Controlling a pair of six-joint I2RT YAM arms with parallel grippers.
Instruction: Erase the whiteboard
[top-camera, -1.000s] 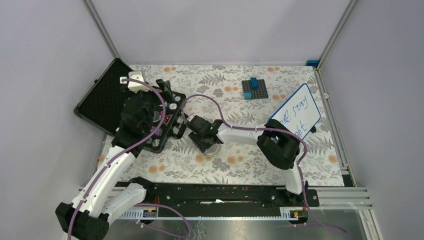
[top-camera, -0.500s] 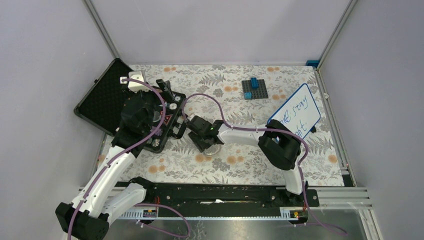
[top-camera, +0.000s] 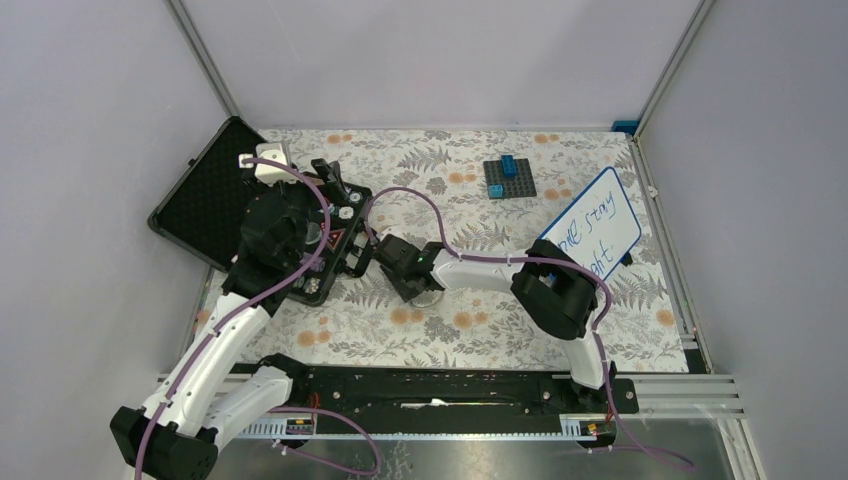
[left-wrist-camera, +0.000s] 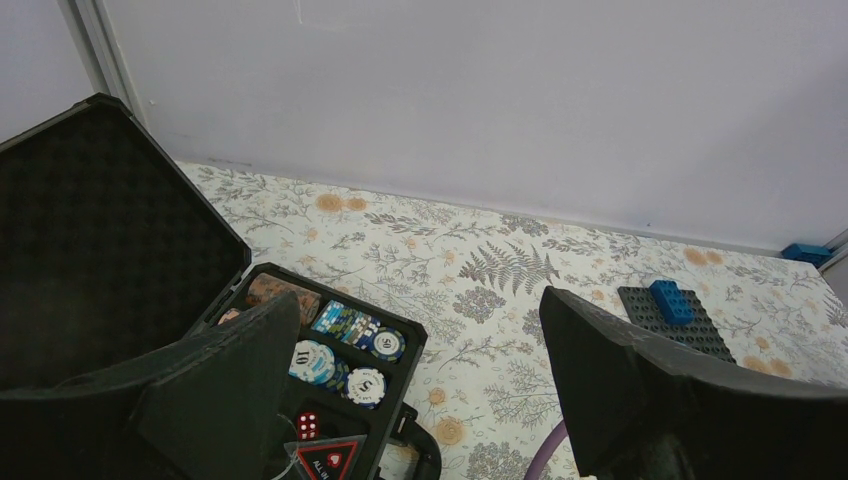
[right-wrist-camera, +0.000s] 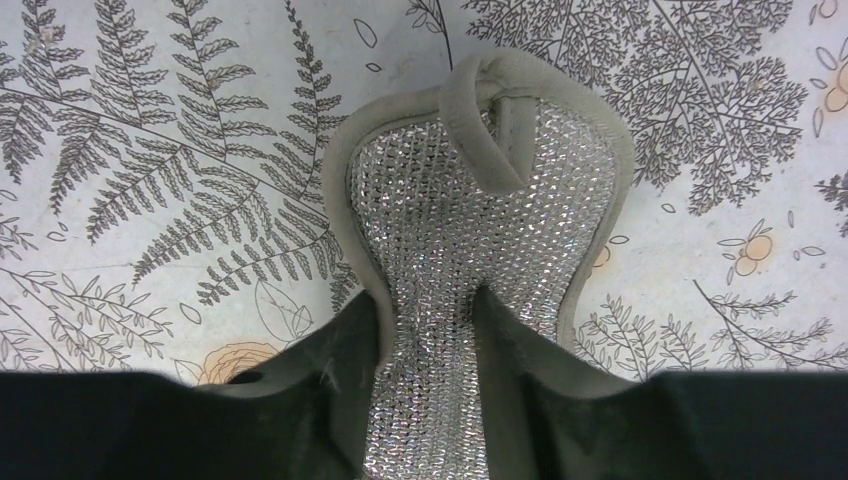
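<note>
Right tool (right-wrist-camera: 430, 318) farther left, closing on glittery pad (right-wrist-camera: 480, 200); whiteboard (top-camera: 600, 222) well right; left tool (left-wrist-camera: 415, 300) agape.

Left gripper (left-wrist-camera: 417, 320) hung wide open, nothing between its two black fingers (left-wrist-camera: 225, 385). Under the left one sat a black case (left-wrist-camera: 90, 250) with the foam lid flipped back, poker chips (left-wrist-camera: 350, 345) and red dice (left-wrist-camera: 308, 425) inside. Floral cloth (left-wrist-camera: 500, 265) ran out to the pale wall. Off to the right, a dark studded plate (left-wrist-camera: 700, 335) carried a blue brick (left-wrist-camera: 672, 300), and a purple cable (left-wrist-camera: 545, 462) poked in at the bottom edge.
</note>
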